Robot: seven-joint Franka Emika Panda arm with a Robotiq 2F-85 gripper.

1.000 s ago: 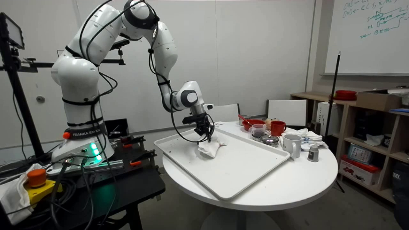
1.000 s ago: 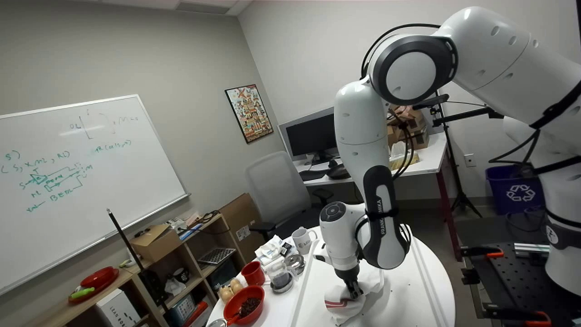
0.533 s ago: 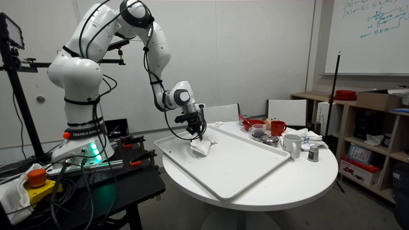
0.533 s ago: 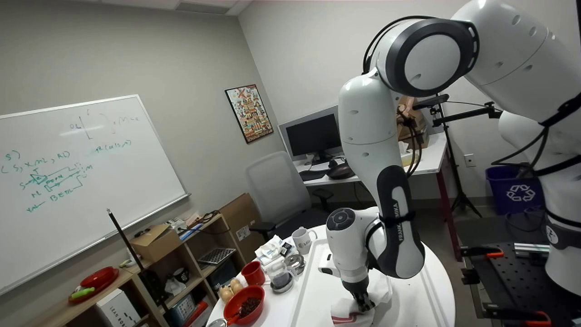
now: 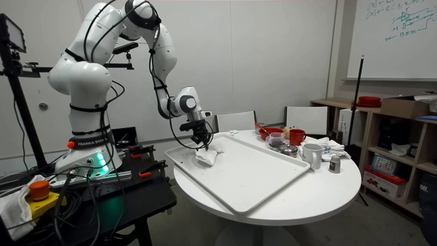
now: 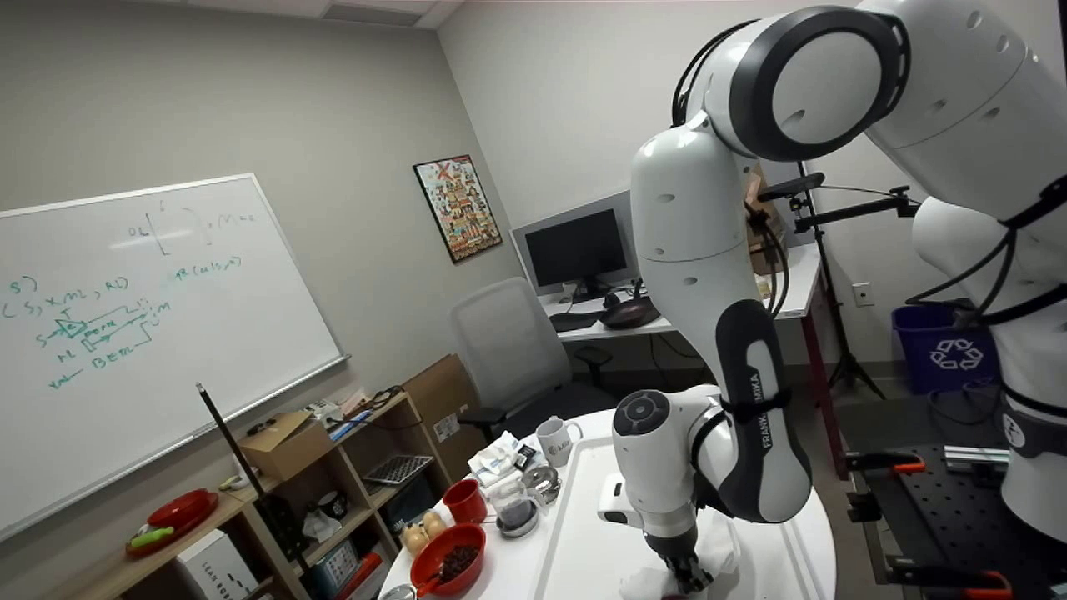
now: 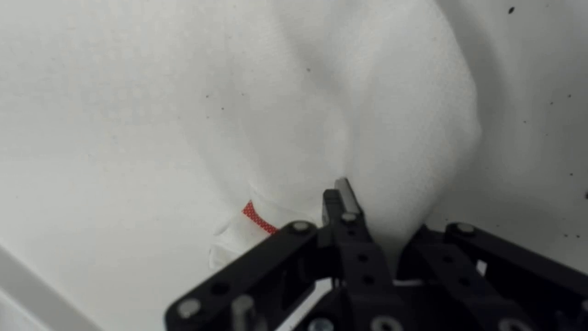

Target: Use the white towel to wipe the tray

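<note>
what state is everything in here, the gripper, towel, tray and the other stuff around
gripper, shut on the white towel
white towel, bunched, lying on the tray
tray, flat on the table, dark specks on it
red bowl, upright, dark bits inside
red mug, upright
grey mug, upright
monitor, dark
base light, lit green
whiteboard, written on

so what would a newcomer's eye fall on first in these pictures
Probably the big white robot arm, arching from the black bench over to the tray, where its gripper pinches a white towel. Next, likely the red bowl and red mug, close together on the round white table beside the tray. Then perhaps the orange knob on a yellow box, low at the left of an exterior view.
</note>
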